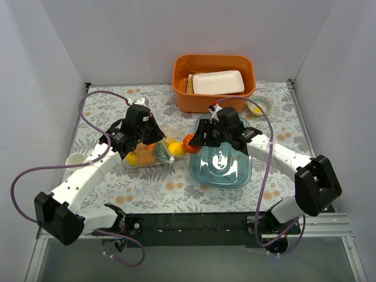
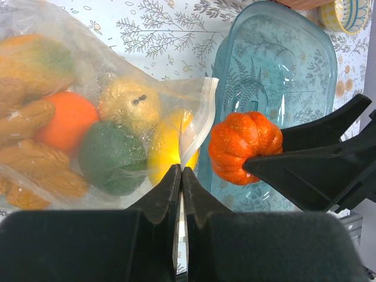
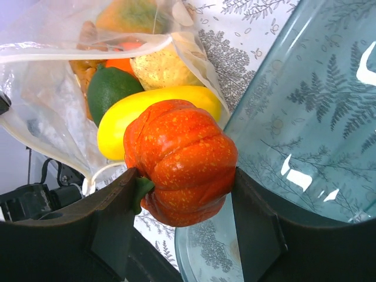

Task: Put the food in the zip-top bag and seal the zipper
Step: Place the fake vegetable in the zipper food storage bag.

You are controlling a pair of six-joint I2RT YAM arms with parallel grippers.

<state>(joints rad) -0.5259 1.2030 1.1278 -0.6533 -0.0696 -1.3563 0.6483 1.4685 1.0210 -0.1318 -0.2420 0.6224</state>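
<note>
Left gripper (image 2: 179,176) jaws clenched on the mouth edge of the zip-top bag (image 2: 197,103), which lies on the floral surface (image 2: 158,35) with yellow, green and orange food (image 2: 117,155) inside; right gripper (image 3: 183,176) jaws grasping the orange pumpkin (image 3: 179,147) just at the bag's mouth, by the blue dish (image 3: 317,117) left rim

Your left arm (image 1: 88,173) reaches forward and inward. The left gripper (image 2: 180,176) has its fingers pressed together, pinching the edge of the zip-top bag (image 2: 117,88). Your right arm (image 1: 282,154) bends in from the right, elbow raised. The right gripper (image 3: 183,179) is spread wide, both fingers clamping the orange pumpkin (image 2: 242,145).
</note>
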